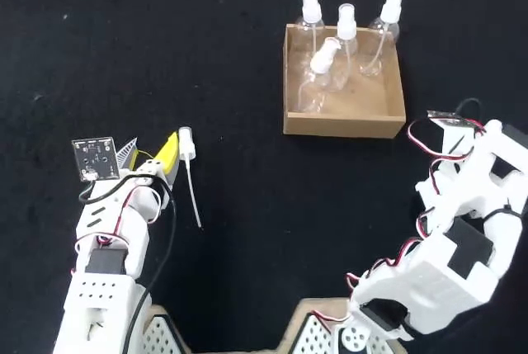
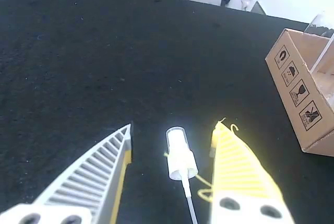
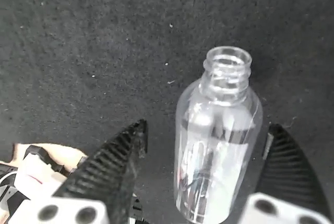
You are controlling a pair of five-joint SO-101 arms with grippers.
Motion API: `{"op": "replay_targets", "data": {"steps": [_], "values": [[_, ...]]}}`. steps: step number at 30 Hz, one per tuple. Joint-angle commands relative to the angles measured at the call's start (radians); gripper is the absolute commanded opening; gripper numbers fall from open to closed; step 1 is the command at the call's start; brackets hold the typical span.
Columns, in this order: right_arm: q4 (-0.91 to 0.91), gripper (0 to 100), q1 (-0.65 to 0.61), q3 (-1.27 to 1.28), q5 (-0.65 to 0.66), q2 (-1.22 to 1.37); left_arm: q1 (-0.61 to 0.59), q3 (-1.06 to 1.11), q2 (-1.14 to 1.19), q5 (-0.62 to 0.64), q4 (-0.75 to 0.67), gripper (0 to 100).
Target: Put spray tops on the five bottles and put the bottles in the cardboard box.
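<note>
Both hands spread, one near a loose spray top, one around an uncapped bottle.

On the black counter, at about 8 o'clock, the left hand is spread wide, and the white spray top lies flat below its raised fingers, touching neither, with its thin tube trailing back toward the arm. The right hand, on the arm at about 4 o'clock, is also spread, one finger on each side of the clear bottle, whose neck is bare; gaps show on both sides, and whether it stands or lies I cannot tell. The cardboard box sits at about 1 o'clock and holds four capped bottles, three upright along its far wall and one tilted.
</note>
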Motion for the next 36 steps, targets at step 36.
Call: {"op": "replay_targets", "data": {"steps": [36], "values": [[-0.08, 19.7, 0.078, -0.12, 0.046, 0.102, 0.013, 0.001, -0.011, -0.012, -0.02, 24]]}}
